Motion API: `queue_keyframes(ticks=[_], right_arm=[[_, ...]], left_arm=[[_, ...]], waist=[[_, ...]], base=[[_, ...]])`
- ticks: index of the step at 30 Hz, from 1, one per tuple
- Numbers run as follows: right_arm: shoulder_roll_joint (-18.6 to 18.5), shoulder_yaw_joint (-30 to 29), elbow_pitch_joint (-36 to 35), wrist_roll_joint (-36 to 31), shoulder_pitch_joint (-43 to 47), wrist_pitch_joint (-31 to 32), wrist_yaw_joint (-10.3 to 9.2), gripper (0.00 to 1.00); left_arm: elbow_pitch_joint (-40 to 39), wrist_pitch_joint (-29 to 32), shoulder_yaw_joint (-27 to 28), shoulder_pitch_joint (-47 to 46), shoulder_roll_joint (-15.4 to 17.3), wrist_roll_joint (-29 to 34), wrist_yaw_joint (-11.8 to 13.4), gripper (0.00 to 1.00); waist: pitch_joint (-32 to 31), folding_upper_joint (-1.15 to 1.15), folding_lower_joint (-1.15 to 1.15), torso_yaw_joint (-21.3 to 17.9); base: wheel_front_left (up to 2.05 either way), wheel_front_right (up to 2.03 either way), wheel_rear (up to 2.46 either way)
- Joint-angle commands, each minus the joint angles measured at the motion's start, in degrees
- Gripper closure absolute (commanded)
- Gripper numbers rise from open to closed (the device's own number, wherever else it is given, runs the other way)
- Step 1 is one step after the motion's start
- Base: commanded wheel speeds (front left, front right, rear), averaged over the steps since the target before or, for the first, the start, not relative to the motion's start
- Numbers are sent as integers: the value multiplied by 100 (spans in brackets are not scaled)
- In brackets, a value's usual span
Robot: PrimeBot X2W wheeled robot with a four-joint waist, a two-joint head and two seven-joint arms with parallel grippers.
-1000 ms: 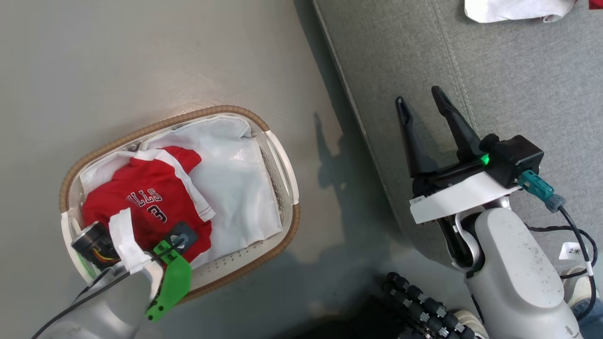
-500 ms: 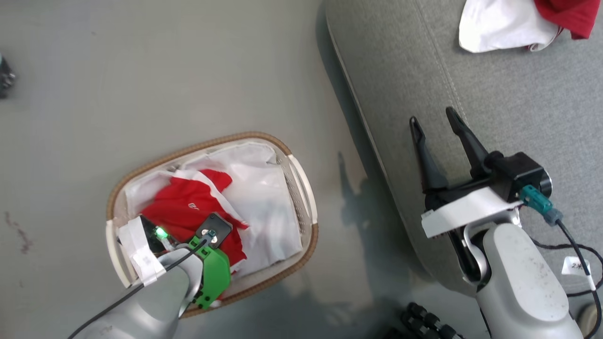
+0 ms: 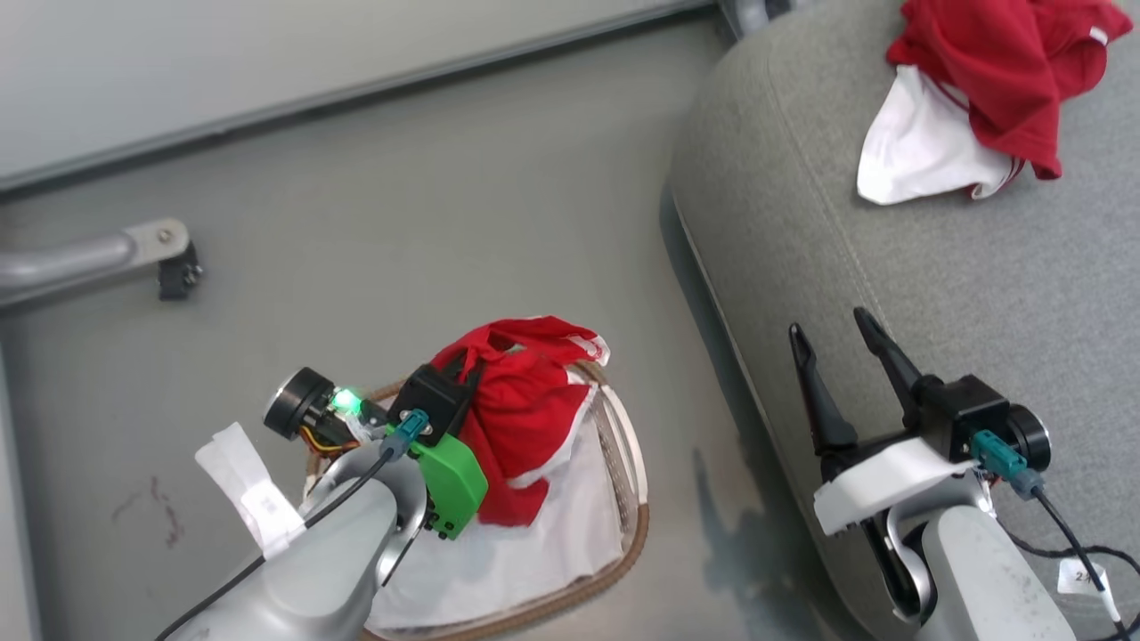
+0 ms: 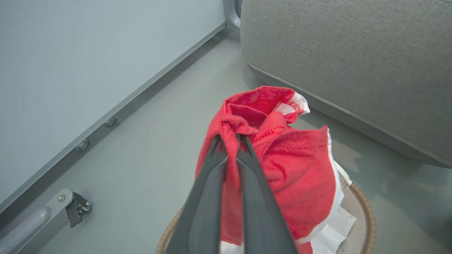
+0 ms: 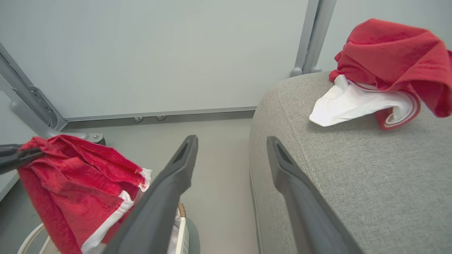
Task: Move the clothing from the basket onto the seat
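Left gripper (image 4: 229, 139): fingers drawn together and clamped on a bunched fold near the top of a red garment. The cloth is pinched between the tips.
Held red garment (image 4: 289, 169): hangs from that pinch above the basket, white trim along its lower edge. No lettering is legible. Whether its hem touches the liner cannot be told.
Reason for hold: judged that a high pinch lets the cloth drape free of the rim, ready to be carried sideways to the seat.
Basket (image 3: 637, 534): stands on the floor (image 3: 445, 223) directly below the garment, near the seat's rounded edge.
White liner (image 3: 552, 534): lies inside the basket, not gripped.
Right gripper (image 3: 826, 322): fingers wide apart, holding and touching nothing, poised over the seat's edge. Judged parked clear of the carry path.
Seat (image 3: 935, 267): grey cushion to the right of the basket, with bare fabric open between the right gripper and the far garment.
Second red garment (image 3: 989, 80): crumpled on the far part of the seat, white lining showing, well apart from both grippers.
Task standing: judged half done, with one garment delivered and one lifted but not yet across.
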Motion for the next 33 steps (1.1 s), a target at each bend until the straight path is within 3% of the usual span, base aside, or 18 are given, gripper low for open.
queue_keyframes(ticks=[1, 9, 22, 33], right_arm=[[-27, -23, 29, -64, 153, -28, -8, 0], [-27, -71, 123, -153, 526, -28, -8, 0], [-24, 144, 136, -124, 644, -28, -8, 0], [-24, 1122, 63, -25, 104, -28, -8, 0]], left_arm=[[-231, -19, 73, 121, 72, 60, 48, 100], [-1307, -20, 314, 23, 369, 394, 16, 100], [-1647, 120, 551, -1291, 457, 511, -244, 100], [-1754, 419, 598, -2151, 278, 383, -356, 100]], waist=[[-757, 0, 0, 324], [-1421, 0, 0, 394], [-1861, 0, 0, 406], [-1889, 0, 0, 410]], base=[[0, 0, 0], [0, 0, 0], [0, 0, 0], [0, 0, 0]])
